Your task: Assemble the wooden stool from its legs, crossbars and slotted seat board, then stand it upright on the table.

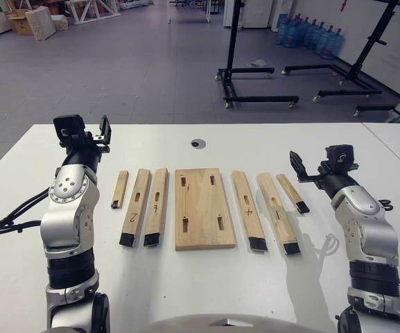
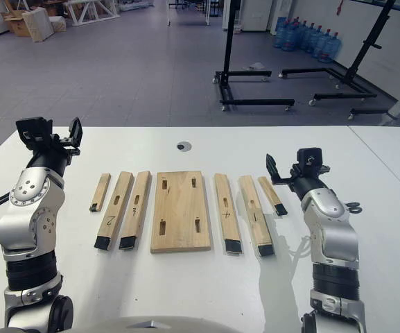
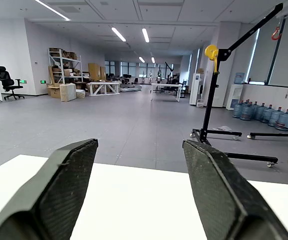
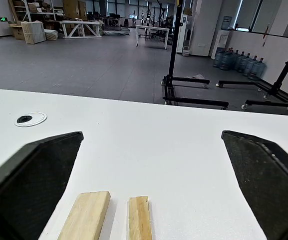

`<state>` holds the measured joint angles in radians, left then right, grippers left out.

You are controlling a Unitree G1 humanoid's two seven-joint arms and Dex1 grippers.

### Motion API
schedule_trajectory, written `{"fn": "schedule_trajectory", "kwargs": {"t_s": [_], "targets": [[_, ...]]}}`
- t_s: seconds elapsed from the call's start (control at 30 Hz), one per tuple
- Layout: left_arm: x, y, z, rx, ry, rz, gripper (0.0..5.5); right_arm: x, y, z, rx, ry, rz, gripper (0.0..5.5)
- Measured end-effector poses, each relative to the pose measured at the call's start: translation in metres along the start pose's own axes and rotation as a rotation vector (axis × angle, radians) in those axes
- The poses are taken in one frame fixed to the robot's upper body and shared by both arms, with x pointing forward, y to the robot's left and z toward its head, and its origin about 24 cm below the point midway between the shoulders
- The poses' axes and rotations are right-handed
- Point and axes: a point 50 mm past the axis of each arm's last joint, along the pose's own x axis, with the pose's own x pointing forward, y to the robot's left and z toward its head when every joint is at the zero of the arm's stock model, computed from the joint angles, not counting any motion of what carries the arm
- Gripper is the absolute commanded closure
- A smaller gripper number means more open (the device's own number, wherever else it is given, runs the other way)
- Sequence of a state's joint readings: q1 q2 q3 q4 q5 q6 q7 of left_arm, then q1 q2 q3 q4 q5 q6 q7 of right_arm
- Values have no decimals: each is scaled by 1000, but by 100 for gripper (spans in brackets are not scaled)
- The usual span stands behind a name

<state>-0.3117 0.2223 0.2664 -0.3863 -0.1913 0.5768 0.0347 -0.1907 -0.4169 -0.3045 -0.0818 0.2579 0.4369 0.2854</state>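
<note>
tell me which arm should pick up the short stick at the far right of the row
Right. The open right gripper hangs by the short stick, at its far end, while the left gripper sits at the row's other end.

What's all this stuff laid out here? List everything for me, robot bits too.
Seat board: one, light wood with four slots, flat at the middle of the row.
Long pieces: four, light wood with slots and black ends, two on each side of the board.
Short pieces: two, light wood with black tips, one at each outer end of the row.
Table: one, white.
Cable hole: one, grey ring, in the table beyond the board.
Wheeled stands: two, black, on the floor beyond the table.
Water bottles: several, blue, by the far wall.
Left gripper: one, black, open, above the table's left side.
Right gripper: one, black, open, above the right-hand pieces.
</note>
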Motion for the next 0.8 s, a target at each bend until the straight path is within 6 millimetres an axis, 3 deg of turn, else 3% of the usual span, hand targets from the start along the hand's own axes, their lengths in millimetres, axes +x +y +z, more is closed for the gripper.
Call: {"fn": "schedule_trajectory", "kwargs": {"t_s": [0.8], "targets": [[0, -5, -4, -35, 15, -44, 239, 1, 2, -8, 5, 32, 14, 38]]}}
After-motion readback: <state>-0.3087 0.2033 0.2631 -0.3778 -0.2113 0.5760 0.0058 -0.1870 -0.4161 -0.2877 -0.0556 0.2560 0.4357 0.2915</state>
